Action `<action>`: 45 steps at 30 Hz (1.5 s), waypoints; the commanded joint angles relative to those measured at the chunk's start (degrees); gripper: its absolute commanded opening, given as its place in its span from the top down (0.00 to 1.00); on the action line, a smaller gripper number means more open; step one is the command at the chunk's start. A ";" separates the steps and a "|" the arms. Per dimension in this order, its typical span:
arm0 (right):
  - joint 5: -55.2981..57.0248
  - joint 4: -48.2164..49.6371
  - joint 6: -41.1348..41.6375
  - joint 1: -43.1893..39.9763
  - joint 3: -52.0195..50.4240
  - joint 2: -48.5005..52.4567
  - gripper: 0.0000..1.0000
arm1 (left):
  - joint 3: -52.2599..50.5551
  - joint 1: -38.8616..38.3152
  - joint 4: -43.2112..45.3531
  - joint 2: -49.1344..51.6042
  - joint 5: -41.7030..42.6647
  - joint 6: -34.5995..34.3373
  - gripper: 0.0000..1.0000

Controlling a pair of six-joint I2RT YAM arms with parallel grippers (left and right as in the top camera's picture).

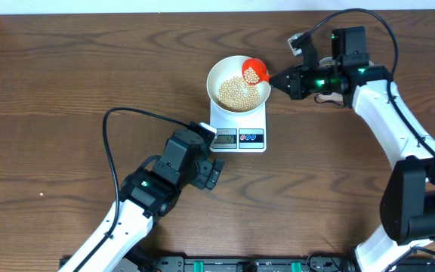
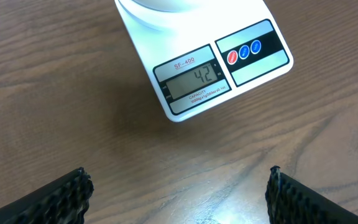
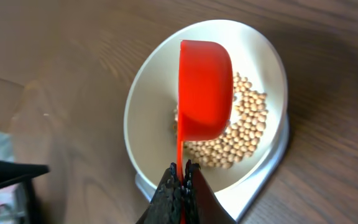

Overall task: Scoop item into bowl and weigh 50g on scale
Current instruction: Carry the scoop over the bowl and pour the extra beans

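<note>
The white bowl point(image 1: 226, 74) stands on the white scale point(image 1: 239, 127) and holds a heap of tan beans point(image 1: 239, 92). The scale's display point(image 2: 193, 79) reads 42. My right gripper point(image 1: 273, 78) is shut on the thin handle of a red scoop point(image 1: 254, 70), tipped over the bowl's right rim. In the right wrist view the scoop point(image 3: 204, 89) is turned on its side above the beans point(image 3: 244, 127), the jaws point(image 3: 181, 171) clamped on its handle. My left gripper point(image 1: 216, 172) is open and empty, just front-left of the scale; its fingers point(image 2: 179, 186) frame bare table.
Brown wooden table point(image 1: 66, 83) all round. The scale's red and blue buttons point(image 2: 244, 51) face the front. A black cable point(image 1: 112, 151) loops from the left arm. A dark and pale object point(image 3: 5, 180) shows at the lower left of the right wrist view.
</note>
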 commanded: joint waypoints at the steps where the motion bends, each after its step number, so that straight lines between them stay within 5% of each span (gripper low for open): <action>1: 6.82 -0.02 -0.72 2.29 1.77 -0.61 0.99 | 1.05 -0.17 0.13 0.22 -0.33 -0.24 0.09; 17: 24.83 -4.57 -6.43 10.19 5.18 -2.23 0.99 | 1.05 -0.17 0.13 0.22 -0.31 -0.24 0.09; 45: 27.96 -4.76 -18.08 13.33 5.18 -2.23 0.99 | 1.05 -0.17 0.13 0.22 -0.33 -0.26 0.09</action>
